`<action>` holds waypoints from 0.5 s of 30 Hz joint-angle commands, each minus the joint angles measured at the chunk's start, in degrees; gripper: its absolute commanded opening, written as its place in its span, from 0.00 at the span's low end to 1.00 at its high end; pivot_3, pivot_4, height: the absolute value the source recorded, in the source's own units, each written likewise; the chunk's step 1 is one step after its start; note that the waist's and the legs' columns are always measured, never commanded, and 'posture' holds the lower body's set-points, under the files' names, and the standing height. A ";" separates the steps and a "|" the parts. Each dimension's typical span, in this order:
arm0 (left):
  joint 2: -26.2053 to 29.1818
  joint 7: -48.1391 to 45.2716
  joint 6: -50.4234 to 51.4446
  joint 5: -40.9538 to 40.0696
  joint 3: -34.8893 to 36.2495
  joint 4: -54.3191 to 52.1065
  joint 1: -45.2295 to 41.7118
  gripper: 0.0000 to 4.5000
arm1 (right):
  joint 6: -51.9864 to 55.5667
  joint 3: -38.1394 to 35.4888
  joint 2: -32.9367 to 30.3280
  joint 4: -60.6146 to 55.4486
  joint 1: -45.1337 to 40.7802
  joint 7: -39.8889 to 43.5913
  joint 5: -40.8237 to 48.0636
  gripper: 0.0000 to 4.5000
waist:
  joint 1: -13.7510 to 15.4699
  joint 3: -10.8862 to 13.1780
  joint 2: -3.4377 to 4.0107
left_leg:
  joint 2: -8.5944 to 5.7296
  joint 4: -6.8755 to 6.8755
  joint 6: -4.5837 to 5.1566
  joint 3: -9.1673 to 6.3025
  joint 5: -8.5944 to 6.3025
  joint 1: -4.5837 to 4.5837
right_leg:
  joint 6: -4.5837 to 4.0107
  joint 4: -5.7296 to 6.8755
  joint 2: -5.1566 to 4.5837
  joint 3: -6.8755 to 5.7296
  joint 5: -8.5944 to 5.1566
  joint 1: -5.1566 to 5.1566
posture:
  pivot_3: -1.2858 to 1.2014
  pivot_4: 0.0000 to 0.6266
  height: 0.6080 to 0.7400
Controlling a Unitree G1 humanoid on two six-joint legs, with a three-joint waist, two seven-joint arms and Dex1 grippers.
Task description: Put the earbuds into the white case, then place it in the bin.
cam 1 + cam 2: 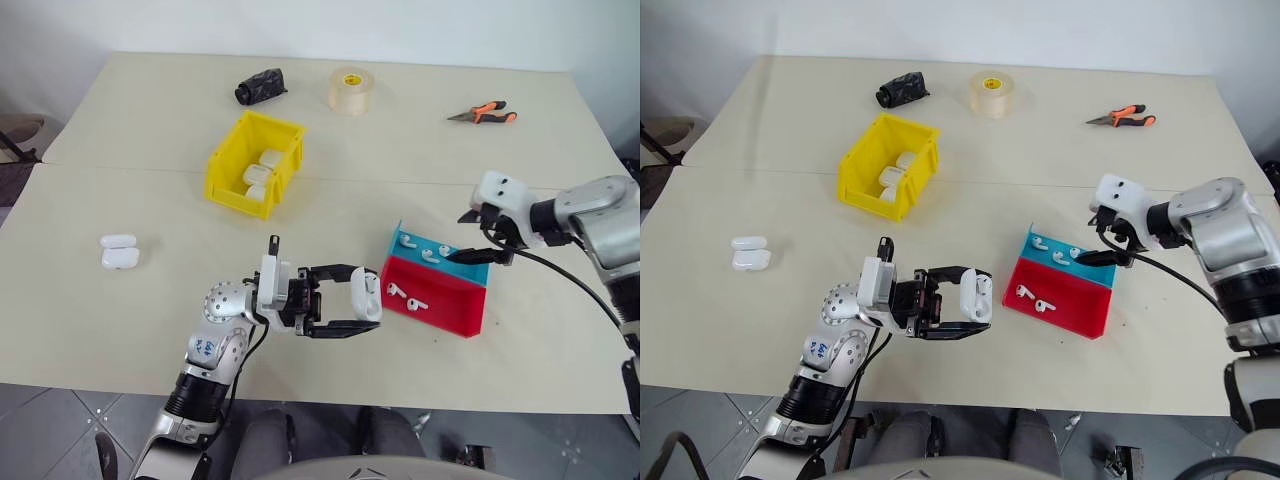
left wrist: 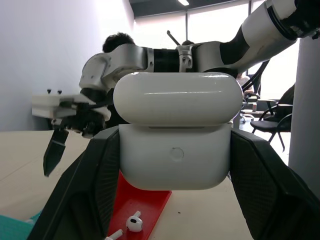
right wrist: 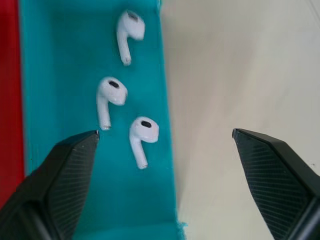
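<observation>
Cream tabletop (image 1: 120, 320) fills the scene under both arms. At its near edge the left gripper (image 1: 362, 308) is clamped on the white case (image 1: 366, 296), whose lid stands ajar above the body – the black fingers (image 2: 95, 180) press its two sides. The right gripper (image 1: 487, 250) hangs with its jaws spread wide and empty over the blue tray (image 1: 470, 270), where three earbuds (image 3: 144, 134) lie loose. Just beside it sits the red tray (image 1: 450, 305), holding two more earbuds. Farther back stands the bin (image 1: 228, 170) with several white cases inside. One more case rests to the left – well apart from everything else.
</observation>
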 commanded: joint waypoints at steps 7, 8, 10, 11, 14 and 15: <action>-0.19 0.84 -0.63 -0.44 -0.23 -2.14 0.08 0.62 | -6.39 1.68 3.85 8.82 -4.69 4.65 -6.81 0.90 | -0.34 0.00 0.00 | 0.01 0.02 0.00 -0.01 0.00 0.00 | 0.00 0.02 0.00 -0.01 0.00 0.00 | 0.52 0.24 1.00; -0.12 0.90 -0.59 -0.48 -0.21 -2.27 0.14 0.62 | -6.78 1.78 4.05 9.07 -4.63 5.03 -7.30 0.86 | -0.37 0.00 0.00 | 0.01 0.02 0.00 -0.01 0.00 0.01 | 0.00 0.03 0.00 -0.01 0.00 0.00 | 0.52 0.24 1.00; -0.04 1.01 -0.57 -0.52 -0.19 -2.34 0.16 0.62 | -6.82 1.81 4.33 9.17 -4.48 5.82 -7.85 0.71 | -0.45 0.00 0.00 | 0.01 0.03 0.00 -0.02 0.00 0.01 | 0.00 0.04 0.00 -0.01 0.00 0.00 | 0.52 0.24 1.00; -0.01 1.08 -0.54 -0.51 -0.17 -2.36 0.15 0.62 | -6.75 1.81 4.47 9.06 -4.34 6.09 -8.02 0.64 | -0.49 0.00 0.01 | 0.01 0.04 0.00 -0.02 0.00 0.01 | 0.00 0.04 0.00 -0.01 0.00 0.01 | 0.52 0.24 1.00; 0.02 1.24 -0.50 -0.52 -0.09 -2.34 0.08 0.62 | -6.84 1.43 5.03 9.22 -4.26 6.08 -8.56 0.41 | -0.87 0.00 0.00 | 0.01 0.05 0.00 -0.03 0.00 0.02 | 0.00 0.06 0.00 -0.01 0.00 0.03 | 0.52 0.24 1.00; 0.05 1.27 -0.46 -0.54 -0.06 -2.34 0.05 0.62 | -6.79 1.24 5.27 9.37 -4.33 5.85 -8.77 0.41 | -1.02 0.00 0.01 | 0.01 0.05 0.00 -0.03 0.00 0.02 | 0.00 0.06 0.00 -0.02 0.00 0.03 | 0.52 0.24 1.00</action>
